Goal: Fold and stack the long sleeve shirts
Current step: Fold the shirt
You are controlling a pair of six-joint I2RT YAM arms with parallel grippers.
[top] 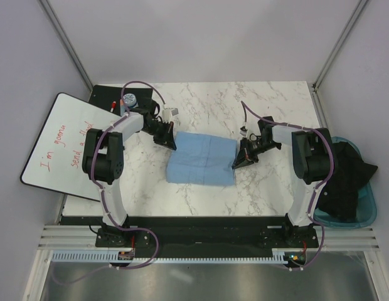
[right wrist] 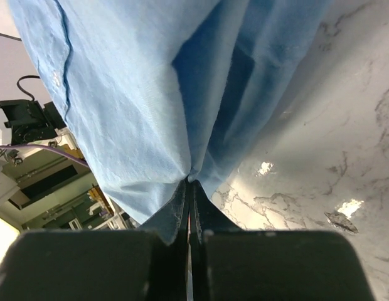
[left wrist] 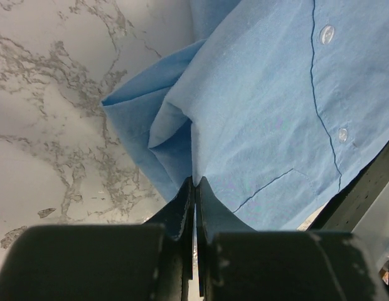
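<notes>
The left end effector point(top: 170, 142) was pressed together on the left edge of the light-blue shirt point(top: 201, 160). The right end effector point(top: 239, 161) pinched the opposite edge in the same way. The shirt lay between them as a rough rectangle on the bench point(top: 270, 200), its bulk spreading straight out ahead of each pair of fingertips.

The main risk lay in how little cloth each pinch held. The fabric was thin, soft and limp, and at both tips it gathered into a narrow pleat at the very edge. A quick lift, or a pull apart, could have drawn it out of the grip. On the left, several layers fanned out just ahead and to the left of the tips. Perhaps only some of them were caught, though the wrist view was too close to say. Any loose layers would have sagged and undone the fold. Uneven travel of the two arms would have skewed the rectangle. The smooth, glossy, marble-patterned bench would have let the cloth slide rather than stay put.

The cloth was matte with a fine weave and soft creases. A stitched placket seam with small pale buttons point(left wrist: 327, 33) ran ahead and to the right of the left tips. It could have formed a stiffer ridge that resisted a flat fold.
</notes>
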